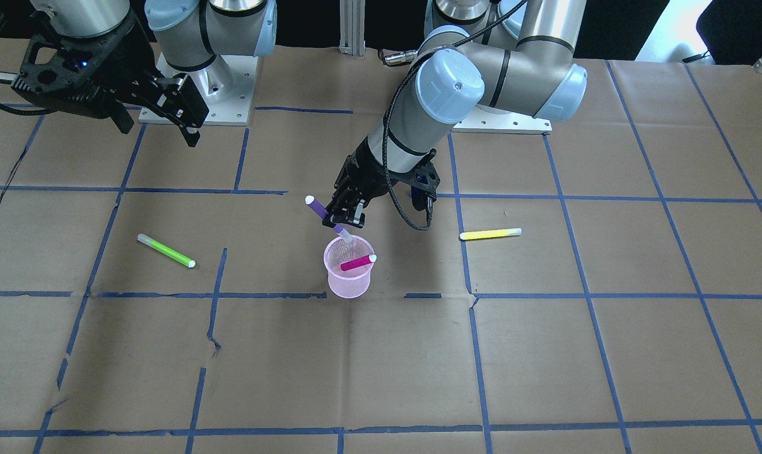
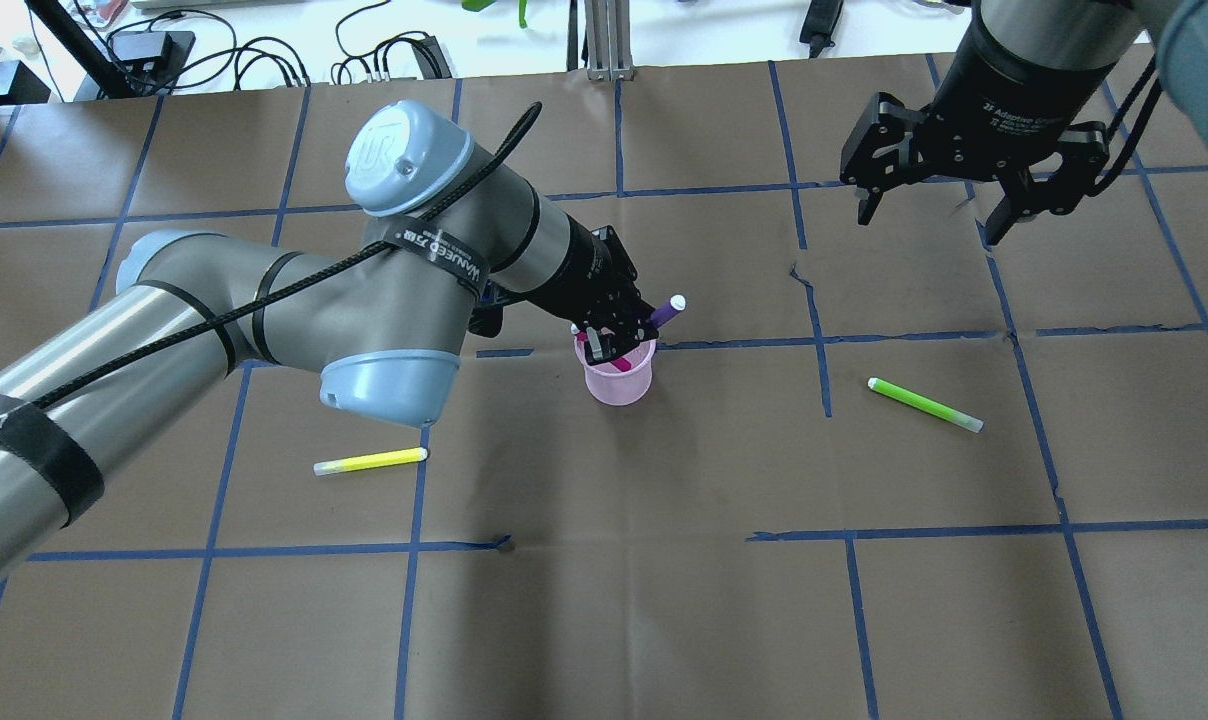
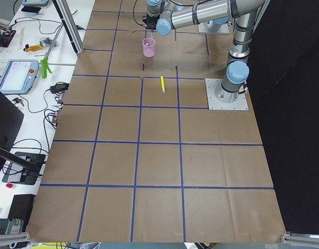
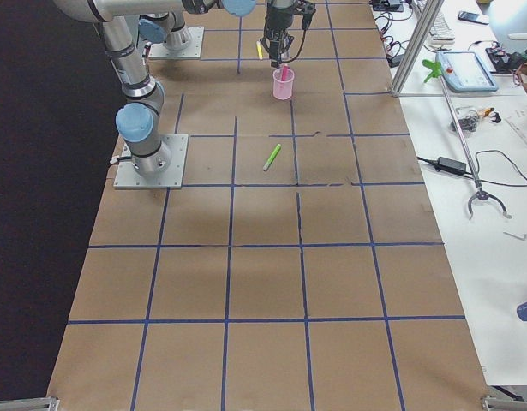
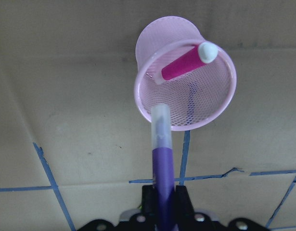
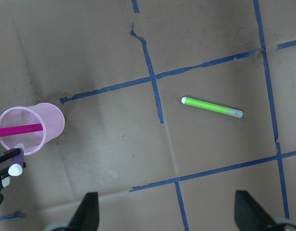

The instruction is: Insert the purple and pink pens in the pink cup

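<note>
The pink mesh cup [image 1: 349, 272] stands upright mid-table, also in the overhead view [image 2: 619, 375] and the left wrist view [image 5: 186, 86]. The pink pen [image 1: 357, 262] leans inside it [image 5: 182, 65]. My left gripper [image 1: 346, 219] is shut on the purple pen [image 1: 326, 216], held tilted with its clear tip at the cup's rim [image 5: 161, 144]. My right gripper [image 2: 932, 215] is open and empty, high above the table's right part.
A green pen [image 2: 925, 404] lies on the table to the right of the cup in the overhead view. A yellow pen [image 2: 370, 461] lies to the cup's left. The brown paper table [image 2: 664, 560] bears blue tape lines.
</note>
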`<state>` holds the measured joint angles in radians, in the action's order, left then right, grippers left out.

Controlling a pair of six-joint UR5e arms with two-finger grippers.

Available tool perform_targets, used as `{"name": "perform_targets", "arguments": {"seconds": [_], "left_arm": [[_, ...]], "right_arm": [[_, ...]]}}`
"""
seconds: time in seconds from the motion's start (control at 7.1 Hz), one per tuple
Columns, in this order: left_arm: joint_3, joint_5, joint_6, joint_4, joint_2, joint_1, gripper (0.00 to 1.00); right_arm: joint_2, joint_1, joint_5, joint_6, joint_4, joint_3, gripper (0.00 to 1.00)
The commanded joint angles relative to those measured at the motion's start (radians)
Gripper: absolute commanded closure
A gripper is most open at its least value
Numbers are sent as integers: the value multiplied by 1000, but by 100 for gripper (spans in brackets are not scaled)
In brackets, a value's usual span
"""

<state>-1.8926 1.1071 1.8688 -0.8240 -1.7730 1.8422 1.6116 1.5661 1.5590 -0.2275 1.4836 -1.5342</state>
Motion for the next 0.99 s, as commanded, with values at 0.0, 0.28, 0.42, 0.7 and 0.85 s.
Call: {"name": "perform_targets", "arguments": {"seconds": [0.0,0.28,0.42,0.7,0.85], "left_arm": [[-14,5,-6,19,-12,-33,100],[-17,5,-14,19,-22,-41,100],[-14,5,-23,22,-23,-41,100],[-11,5,-37,32,-37,-41,100],[-14,4,-37,39,-39,-41,100]], "right_arm": [[2,0,30,2,-12,-1,0],[2,0,24,-3,-12,-3,0],[-1,2,16,-3,-9,-1,0],[-2,0,16,-1,-14,-1,0],[-1,0,16,-1,-16,-1,0]]}}
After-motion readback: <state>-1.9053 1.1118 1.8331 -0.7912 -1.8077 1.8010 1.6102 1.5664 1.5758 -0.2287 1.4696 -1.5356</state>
